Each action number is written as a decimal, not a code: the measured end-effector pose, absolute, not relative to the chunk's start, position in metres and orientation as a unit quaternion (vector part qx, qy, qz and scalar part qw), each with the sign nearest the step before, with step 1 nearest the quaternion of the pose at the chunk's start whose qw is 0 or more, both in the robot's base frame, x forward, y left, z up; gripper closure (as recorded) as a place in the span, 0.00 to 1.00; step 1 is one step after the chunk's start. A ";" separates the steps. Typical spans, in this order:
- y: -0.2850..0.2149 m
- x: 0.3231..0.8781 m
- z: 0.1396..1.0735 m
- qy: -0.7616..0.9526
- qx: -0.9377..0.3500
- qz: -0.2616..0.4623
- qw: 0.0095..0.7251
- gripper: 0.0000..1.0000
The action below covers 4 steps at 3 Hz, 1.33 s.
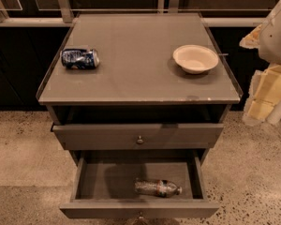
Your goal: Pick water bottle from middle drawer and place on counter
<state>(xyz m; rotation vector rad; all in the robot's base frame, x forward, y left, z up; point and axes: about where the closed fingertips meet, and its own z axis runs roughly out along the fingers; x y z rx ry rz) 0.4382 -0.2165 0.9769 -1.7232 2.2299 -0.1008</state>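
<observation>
The water bottle is small, clear and crinkled, with a dark label band. It lies on its side in the open middle drawer, near the drawer's front and right of centre, cap pointing right. The counter is the grey cabinet's flat top with thin side rims. My gripper is at the right edge of the view. It hangs beside the cabinet's right side well over counter height, well above and to the right of the bottle, and holds nothing that I can see.
A blue-and-silver soda can lies on its side at the counter's left. A white bowl stands at its right. The upper drawer front with a round knob is pulled out slightly. Speckled floor surrounds the cabinet.
</observation>
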 end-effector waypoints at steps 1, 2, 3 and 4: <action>-0.216 0.438 0.977 0.781 -0.603 -0.035 0.160 0.00; -0.220 0.435 0.969 0.784 -0.596 -0.034 0.168 0.00; -0.222 0.411 0.921 0.795 -0.571 0.004 0.203 0.00; -0.221 0.395 0.834 0.815 -0.526 0.080 0.228 0.00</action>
